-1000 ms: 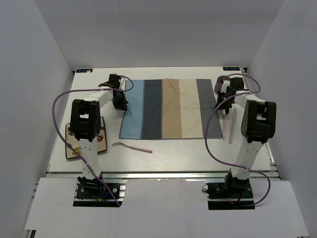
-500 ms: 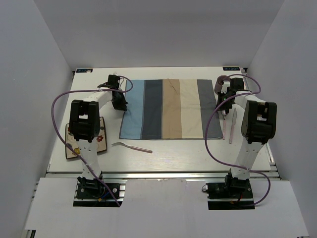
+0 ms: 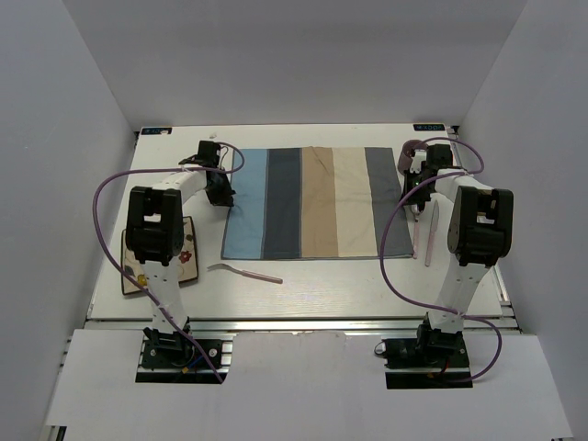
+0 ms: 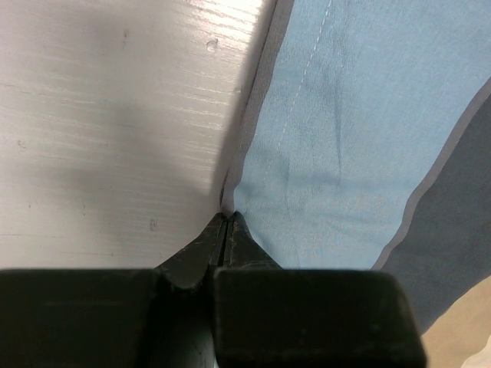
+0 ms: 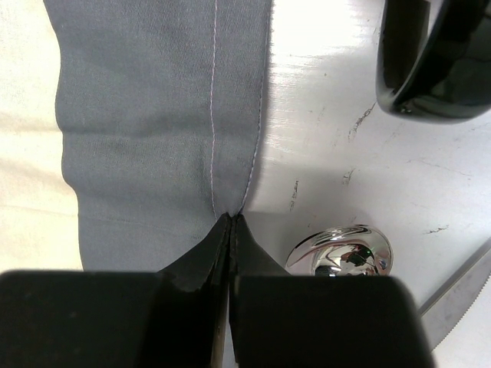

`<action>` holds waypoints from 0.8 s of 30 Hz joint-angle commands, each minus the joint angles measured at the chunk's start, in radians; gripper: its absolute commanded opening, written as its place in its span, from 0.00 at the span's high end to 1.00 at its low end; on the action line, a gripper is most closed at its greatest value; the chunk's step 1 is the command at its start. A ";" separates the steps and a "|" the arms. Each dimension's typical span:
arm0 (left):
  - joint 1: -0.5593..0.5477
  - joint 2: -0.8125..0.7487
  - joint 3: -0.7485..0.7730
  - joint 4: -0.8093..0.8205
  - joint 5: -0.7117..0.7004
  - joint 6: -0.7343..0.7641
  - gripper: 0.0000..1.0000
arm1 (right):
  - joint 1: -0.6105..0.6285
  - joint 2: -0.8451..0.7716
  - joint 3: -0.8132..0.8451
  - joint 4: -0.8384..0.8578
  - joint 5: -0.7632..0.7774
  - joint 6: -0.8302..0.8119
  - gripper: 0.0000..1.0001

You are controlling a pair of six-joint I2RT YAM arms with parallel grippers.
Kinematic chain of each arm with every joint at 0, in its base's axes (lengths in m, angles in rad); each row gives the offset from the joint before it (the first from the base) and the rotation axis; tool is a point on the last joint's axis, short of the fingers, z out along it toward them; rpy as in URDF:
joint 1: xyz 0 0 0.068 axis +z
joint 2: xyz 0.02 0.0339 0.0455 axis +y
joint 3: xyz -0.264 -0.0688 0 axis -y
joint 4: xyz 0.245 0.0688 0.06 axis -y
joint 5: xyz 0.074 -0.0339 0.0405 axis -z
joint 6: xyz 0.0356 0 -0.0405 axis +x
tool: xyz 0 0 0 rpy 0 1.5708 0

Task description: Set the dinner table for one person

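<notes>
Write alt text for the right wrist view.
The right gripper is shut on the grey edge of the placemat. Beside it on the white table lie a shiny spoon bowl, a serrated knife blade and a glossy black object.

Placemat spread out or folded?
Spread open: all five stripes of the placemat show, lying on the table. Its side edges are pinched by left gripper and right gripper.

Fork (image 3: pixel 244 271) before placemat (image 3: pixel 317 202) on table (image 3: pixel 331 285)

"How many cloths lie out?"
"One striped placemat (image 3: pixel 317 202), and the small patterned square (image 3: pixel 190 262) is a plate."
"And the cutlery?"
"One fork (image 3: pixel 243 270), one spoon (image 5: pixel 341 257), one knife (image 5: pixel 464 295). One dark mug (image 5: pixel 395 77) too."
</notes>
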 commanded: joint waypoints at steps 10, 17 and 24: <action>0.013 -0.065 0.054 -0.064 -0.042 0.002 0.47 | -0.005 -0.065 0.021 -0.040 0.003 -0.076 0.73; 0.016 -0.100 0.100 -0.070 -0.042 0.005 0.40 | -0.005 -0.112 0.055 -0.060 -0.021 -0.124 0.61; 0.035 -0.295 0.014 0.066 -0.084 0.002 0.87 | -0.005 -0.223 0.054 -0.045 -0.055 -0.222 0.61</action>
